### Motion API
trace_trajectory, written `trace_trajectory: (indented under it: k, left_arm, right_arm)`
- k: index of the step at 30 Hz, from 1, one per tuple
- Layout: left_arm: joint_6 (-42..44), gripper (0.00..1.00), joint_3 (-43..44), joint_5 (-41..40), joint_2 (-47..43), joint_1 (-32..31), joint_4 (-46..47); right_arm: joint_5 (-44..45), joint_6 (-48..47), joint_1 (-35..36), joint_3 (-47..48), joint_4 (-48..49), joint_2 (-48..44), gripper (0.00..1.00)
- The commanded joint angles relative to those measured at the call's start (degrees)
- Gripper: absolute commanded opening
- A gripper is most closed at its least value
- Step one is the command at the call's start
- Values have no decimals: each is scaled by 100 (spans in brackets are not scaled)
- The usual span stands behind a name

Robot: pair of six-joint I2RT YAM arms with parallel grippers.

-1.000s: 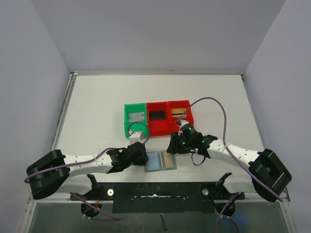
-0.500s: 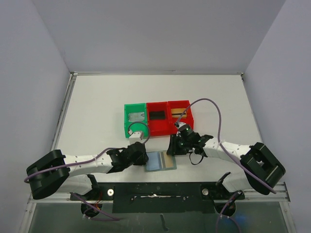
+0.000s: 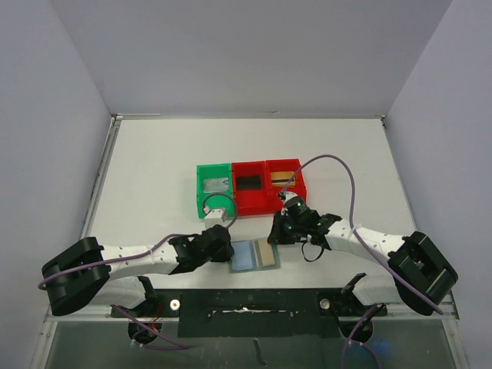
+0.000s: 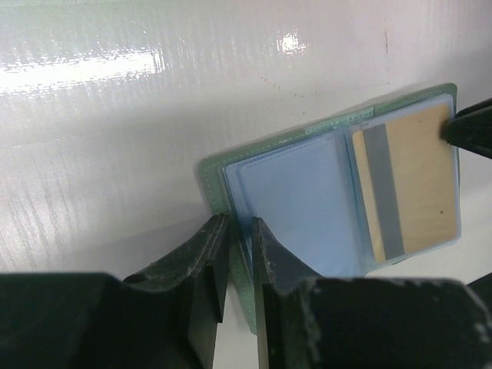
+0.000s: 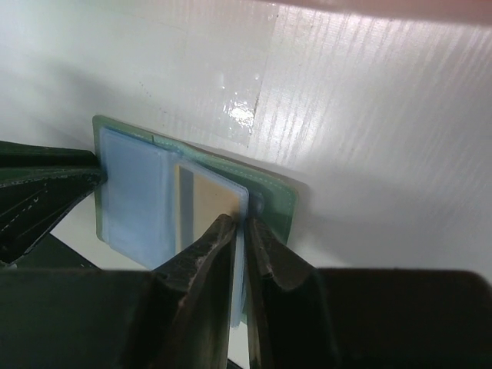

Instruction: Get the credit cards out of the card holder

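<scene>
1. The white surface (image 3: 154, 169) carries everything in view.
2. The left arm (image 3: 138, 257) reaches in from the near left and the right arm (image 3: 369, 242) from the near right. They meet near the middle of the near edge.
3. Three open bins stand in a row at mid-surface, side walls touching: a green bin (image 3: 201, 192) on the left, a red bin (image 3: 248, 201) in the middle and a second red bin (image 3: 300, 183) on the right.
4. The card holder (image 3: 247, 256) (image 4: 292, 200) (image 5: 134, 196) lies open and flat on the near side of the bins, between the two tools. It has a green border and pale blue clear pockets.
5. The left tool (image 3: 228, 250) (image 4: 237, 231) has its jaws narrow, clamped on the holder's left edge.
6. The right tool (image 3: 274, 234) (image 5: 240, 227) also stands narrow, with the right edge of the holder's clear pocket pinched between its jaws.
7. A gold credit card (image 3: 266, 252) (image 4: 419, 184) (image 5: 207, 207) with a grey stripe sits inside the holder's right pocket. Whether the right tool's jaws grip the card itself I cannot tell.
8. A silver-grey card (image 3: 216, 184) lies in the green bin, a black card (image 3: 249, 183) in the middle red bin and gold cards (image 3: 283, 178) in the right red bin.
</scene>
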Motion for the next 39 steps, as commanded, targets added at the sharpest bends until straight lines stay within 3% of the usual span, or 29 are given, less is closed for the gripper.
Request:
trace_trajectory:
  k: [1, 5, 10, 19, 24, 28, 30, 35, 39]
  left_arm:
    - [-4, 16, 170, 149, -16, -47, -147]
    - [12, 15, 205, 130, -2, -47, -181]
    - [48, 15, 278, 123, 35, -47, -253]
    - [93, 15, 281, 124, 0, -40, -246]
    - [81, 14, 240, 146, -25, -39, -211]
    - [92, 14, 242, 181, -6, -41, -193]
    - [89, 14, 250, 164, -9, -40, -229]
    - [88, 13, 292, 95, -17, -39, -311]
    - [98, 13, 300, 73, -43, -42, -369]
  right_arm:
    - [269, -80, 79, 175, -210, -282, 13]
    - [329, -114, 128, 293, -375, -302, 17]
    - [607, -81, 200, 515, -709, -244, 34]
    - [169, -53, 260, 450, -157, 253, 35]
    - [170, -80, 265, 527, -186, 551, 30]
    - [263, -85, 296, 614, -288, 484, 11]
    - [349, -80, 344, 658, -370, 361, 8]
    - [787, -14, 413, 837, -933, 303, 31]
    - [879, 22, 509, 926, -946, 289, 32]
